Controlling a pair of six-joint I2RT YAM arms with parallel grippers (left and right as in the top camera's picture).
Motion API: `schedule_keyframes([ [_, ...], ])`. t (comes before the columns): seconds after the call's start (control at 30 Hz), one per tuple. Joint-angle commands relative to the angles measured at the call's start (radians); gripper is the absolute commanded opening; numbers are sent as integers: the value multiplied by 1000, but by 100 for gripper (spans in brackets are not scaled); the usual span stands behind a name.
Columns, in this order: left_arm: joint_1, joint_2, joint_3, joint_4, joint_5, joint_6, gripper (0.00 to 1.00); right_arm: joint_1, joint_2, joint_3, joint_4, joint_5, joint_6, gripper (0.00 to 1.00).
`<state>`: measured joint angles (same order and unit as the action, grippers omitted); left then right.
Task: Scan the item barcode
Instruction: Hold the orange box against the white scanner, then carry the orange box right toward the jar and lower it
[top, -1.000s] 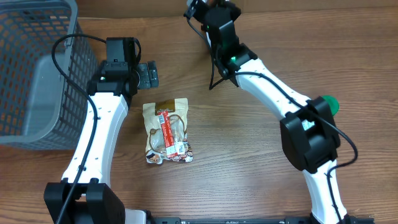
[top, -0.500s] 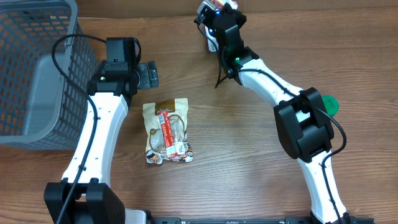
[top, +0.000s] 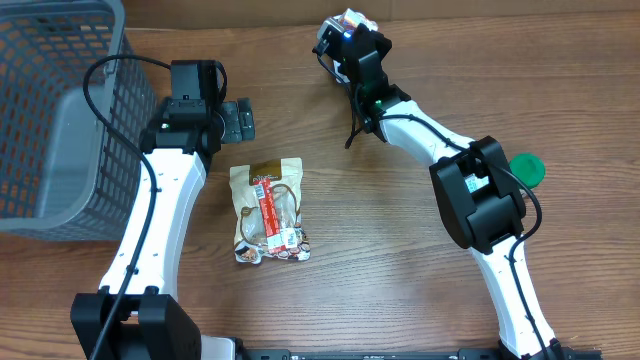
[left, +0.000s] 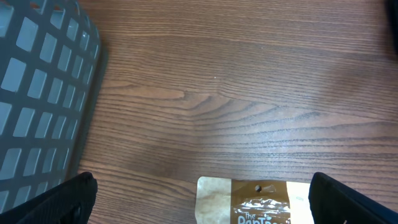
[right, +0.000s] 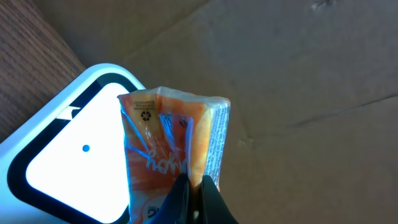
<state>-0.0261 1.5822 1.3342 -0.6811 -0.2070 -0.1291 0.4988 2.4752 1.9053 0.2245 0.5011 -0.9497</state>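
My right gripper (right: 196, 193) is shut on an orange snack packet (right: 171, 143), pinching a fold of its wrapper. The packet hangs in front of a white barcode scanner (right: 68, 168) with a black-edged bright window. From overhead the right gripper (top: 352, 28) sits at the table's far edge, with a bit of the orange packet (top: 352, 17) showing. My left gripper (top: 238, 120) stands open high up, behind and to the left of a tan and brown snack pouch (top: 268, 210) lying flat on the table. In the left wrist view the pouch's top edge (left: 255, 202) lies between the two wide-apart black fingertips (left: 351, 199).
A grey mesh basket (top: 60, 110) fills the far left corner. A green round lid (top: 528, 168) lies at the right. Brown cardboard (right: 298, 81) stands behind the scanner. A black cable (top: 352, 130) trails from the right arm.
The right arm has lowered its gripper and brought it slightly nearer to me, keeping the orange packet near the far edge. The left arm and the pouch have not moved.
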Motion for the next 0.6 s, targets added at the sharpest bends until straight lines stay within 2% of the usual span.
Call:
schedule_keyframes([
  [0.0,0,0,10,3,-10,-6,100,-2,6,10,15,-9,10,4],
  [0.23,0,0,10,3,-10,-6,100,-2,6,10,33,-4,32,3],
  [0.33,0,0,10,3,-10,-6,100,4,-1,10,121,62,88,4],
  [0.57,0,0,10,3,-10,-6,100,26,-105,10,182,112,125,3],
])
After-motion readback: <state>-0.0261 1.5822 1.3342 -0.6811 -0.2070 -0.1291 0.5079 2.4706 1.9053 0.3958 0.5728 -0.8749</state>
